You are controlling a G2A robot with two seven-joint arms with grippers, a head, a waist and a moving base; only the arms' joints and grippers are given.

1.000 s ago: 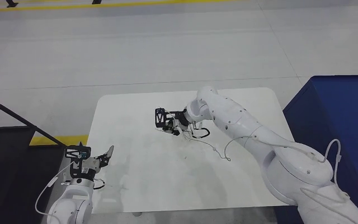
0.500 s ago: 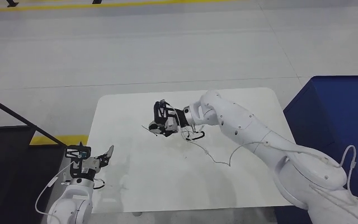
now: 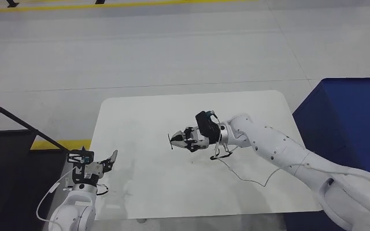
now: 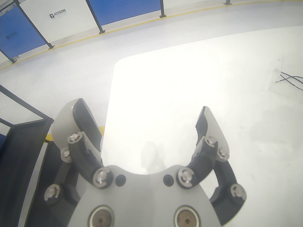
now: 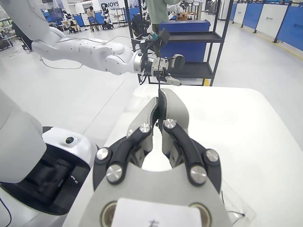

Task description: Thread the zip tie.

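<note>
A thin black zip tie [image 5: 159, 81] sticks straight out from between the fingertips of my right gripper [image 5: 159, 95], which is shut on it. In the top view that gripper [image 3: 176, 140] hangs over the middle of the white table [image 3: 144, 185], pointing left, with the zip tie [image 3: 171, 140] crosswise at its tip. My left gripper [image 4: 142, 116] is open with nothing between its fingers, and it sits at the table's front left edge [image 3: 110, 159]. It points toward the back of the table.
A clear plastic sheet with spare black zip ties [image 4: 287, 79] lies on the table. A white cable [image 3: 248, 179] from the right arm trails over the tabletop. A blue bin [image 3: 341, 115] stands at the right and a black shelf rack [image 5: 180, 36] beyond the left edge.
The right arm has drawn back toward the table's middle and front, turning its gripper to point left with the zip tie held. The left arm has not moved.
</note>
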